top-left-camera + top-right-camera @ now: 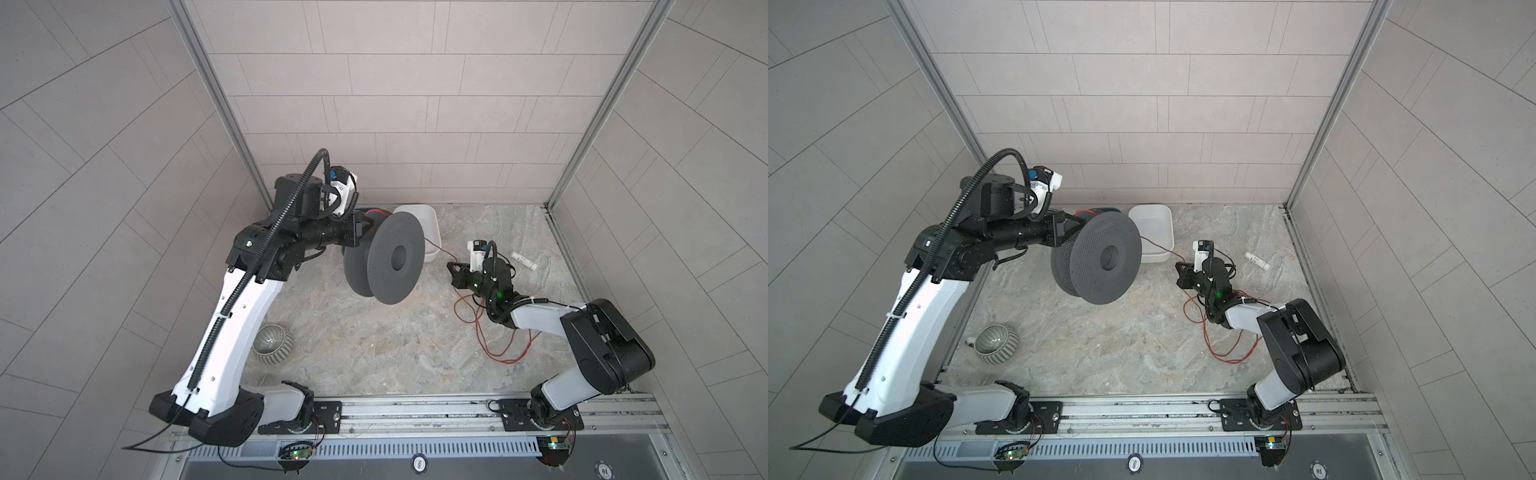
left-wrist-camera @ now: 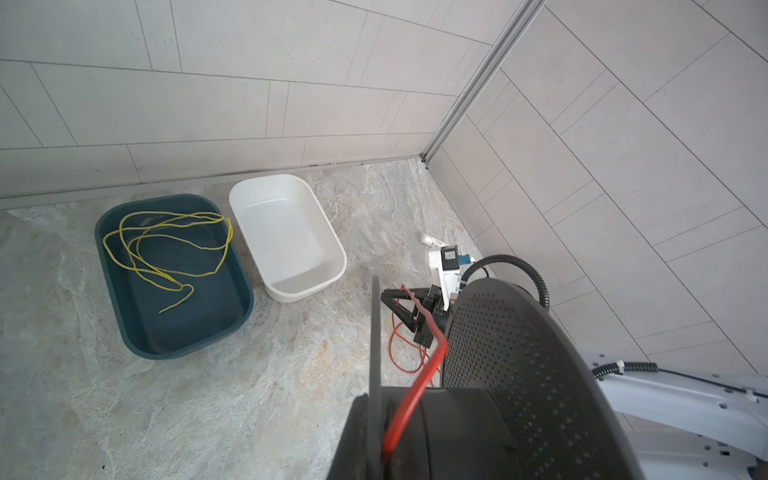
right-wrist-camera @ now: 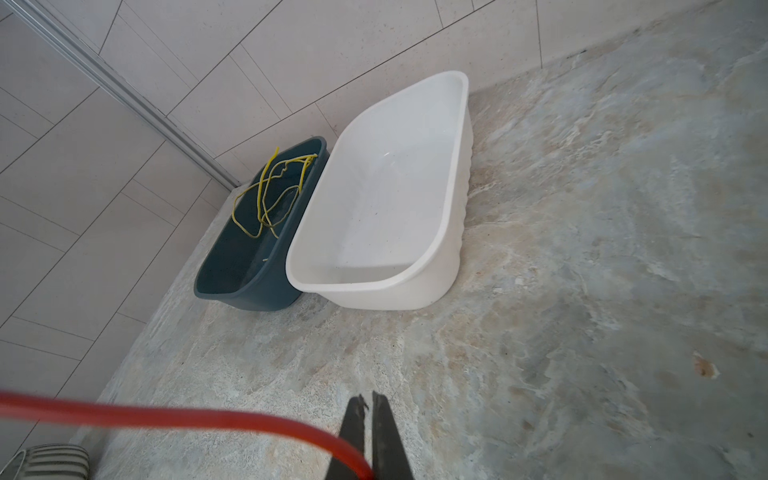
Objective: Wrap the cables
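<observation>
Two claws, both closed: left gripper [image 1: 362, 227] is clamping the spool [image 1: 397, 257] aloft; right gripper [image 3: 369, 405], near the spool, is pinching the red wire [image 3: 166, 415] that is running from its hub, with slack lying beyond. Likely best: holding that span taut while winding.

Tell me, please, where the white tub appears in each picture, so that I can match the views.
Top view: white tub at the back, near the middle, partly behind the grey spool.
Top view: tub at the back, right of the spool.
Left wrist: tub by the wall, beside the blue tub.
Right wrist: tub beside the blue tub.
Shared landmark: the red-orange wire, in all four.
</observation>
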